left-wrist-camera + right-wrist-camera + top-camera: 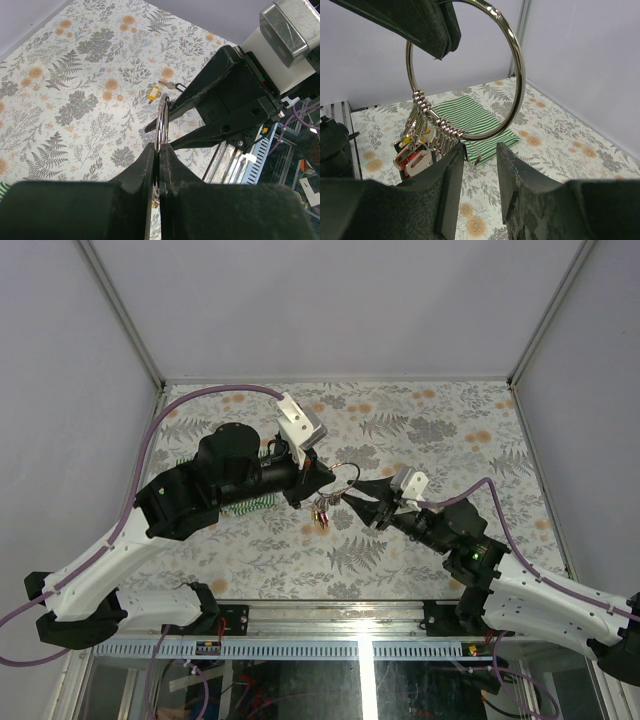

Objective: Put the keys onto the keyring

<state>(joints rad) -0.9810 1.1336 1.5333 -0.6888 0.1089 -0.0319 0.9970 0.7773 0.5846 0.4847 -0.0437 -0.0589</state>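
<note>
My left gripper (328, 476) is shut on the top of the keyring (346, 473), a large silver loop, and holds it in the air. In the right wrist view the keyring (516, 70) hangs upright with several keys (415, 150) with red, yellow and black heads bunched on its lower left arc. My right gripper (479, 167) is open and empty, its jaws just under the ring's lower arc. In the left wrist view my left gripper (159, 146) pinches the ring (162, 117) edge-on. A yellow-tagged key (155, 92) hangs on the ring.
A green striped cloth (470, 117) lies on the floral table cover (440, 430), under the left arm (245, 502). Grey walls stand on three sides. The right gripper's fingers (200, 92) reach in close to the ring from the right.
</note>
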